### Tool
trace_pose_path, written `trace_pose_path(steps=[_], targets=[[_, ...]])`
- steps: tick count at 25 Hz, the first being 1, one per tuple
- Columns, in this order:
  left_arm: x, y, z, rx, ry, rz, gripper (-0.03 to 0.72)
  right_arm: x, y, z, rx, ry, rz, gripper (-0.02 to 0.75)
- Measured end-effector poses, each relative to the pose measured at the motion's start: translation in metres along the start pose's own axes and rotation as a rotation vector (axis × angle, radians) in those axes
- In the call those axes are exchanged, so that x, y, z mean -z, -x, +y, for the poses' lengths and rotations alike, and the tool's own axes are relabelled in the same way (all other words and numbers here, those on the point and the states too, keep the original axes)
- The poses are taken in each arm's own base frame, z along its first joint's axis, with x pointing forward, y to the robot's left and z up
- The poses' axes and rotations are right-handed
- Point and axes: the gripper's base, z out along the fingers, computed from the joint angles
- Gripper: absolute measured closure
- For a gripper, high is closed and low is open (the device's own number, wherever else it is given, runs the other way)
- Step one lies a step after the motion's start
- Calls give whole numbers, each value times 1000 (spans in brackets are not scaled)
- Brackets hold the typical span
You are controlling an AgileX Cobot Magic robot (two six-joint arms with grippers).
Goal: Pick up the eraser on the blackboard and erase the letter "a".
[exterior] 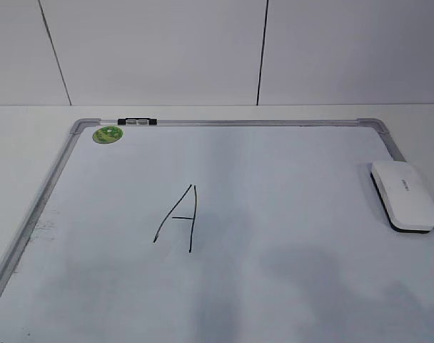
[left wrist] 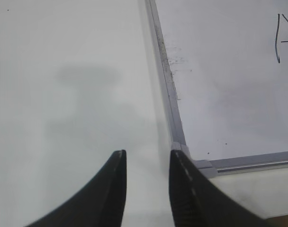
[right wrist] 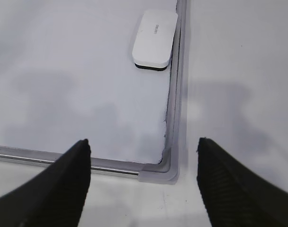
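The eraser [exterior: 406, 194], a white block with a black underside, lies on the whiteboard [exterior: 288, 221] against its right frame; it also shows in the right wrist view [right wrist: 154, 39]. A tall angular capital "A" [exterior: 180, 218] is drawn mid-board, and its edge shows in the left wrist view [left wrist: 280, 40]. No small lowercase "a" is in view. My left gripper [left wrist: 147, 153] is open and empty above the table at the board's near left corner [left wrist: 201, 165]. My right gripper [right wrist: 143, 141] is wide open and empty above the near right corner [right wrist: 160, 172]. Neither gripper shows in the exterior view.
A round green magnet [exterior: 108, 134] sits at the board's far left corner, with a small black-and-silver clip [exterior: 137, 121] on the top frame beside it. Marker smudges [left wrist: 175, 61] lie along the left frame. White table surrounds the board; a white wall stands behind.
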Motion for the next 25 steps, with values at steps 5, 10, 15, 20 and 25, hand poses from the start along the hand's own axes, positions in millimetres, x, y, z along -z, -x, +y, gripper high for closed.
trace_pose_path(steps=[5,10,15,20,25], targets=[[0,0,0,0,0,0,453,0,0,0,0,0,0,178],[2,-1,0,0,0,-13,453,0,0,0,0,0,-1,178],[11,-7,0,0,-1,-86,453,4,-2,0,-2,-2,-33,178],[19,-14,0,0,-2,-150,453,6,-4,-1,-3,-4,-54,178],[19,-15,0,0,-2,-149,454,6,-4,-1,0,-12,-56,178]])
